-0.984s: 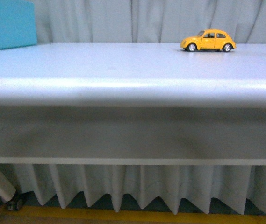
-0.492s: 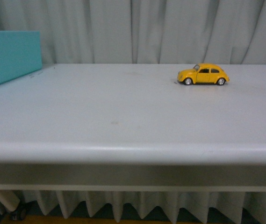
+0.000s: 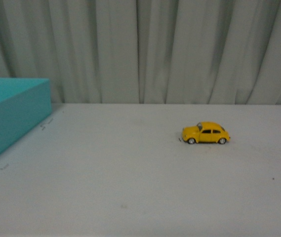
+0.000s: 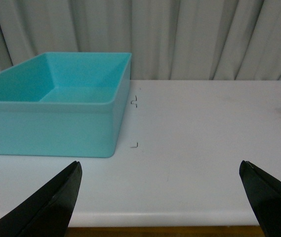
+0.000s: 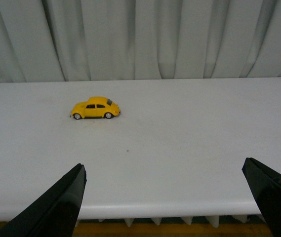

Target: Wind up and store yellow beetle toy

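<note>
Tabletop holds yellow beetle toy well apart from turquoise bin.

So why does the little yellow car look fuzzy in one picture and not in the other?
Front view: soft and a bit dim, so the yellow beetle toy looks fuzzy, with only a faint shadow beneath. Right wrist view: sharper, its windows and wheels show clearly. Left wrist view: crisp on the teal box, but the toy is cut off at the picture's edge.
</note>
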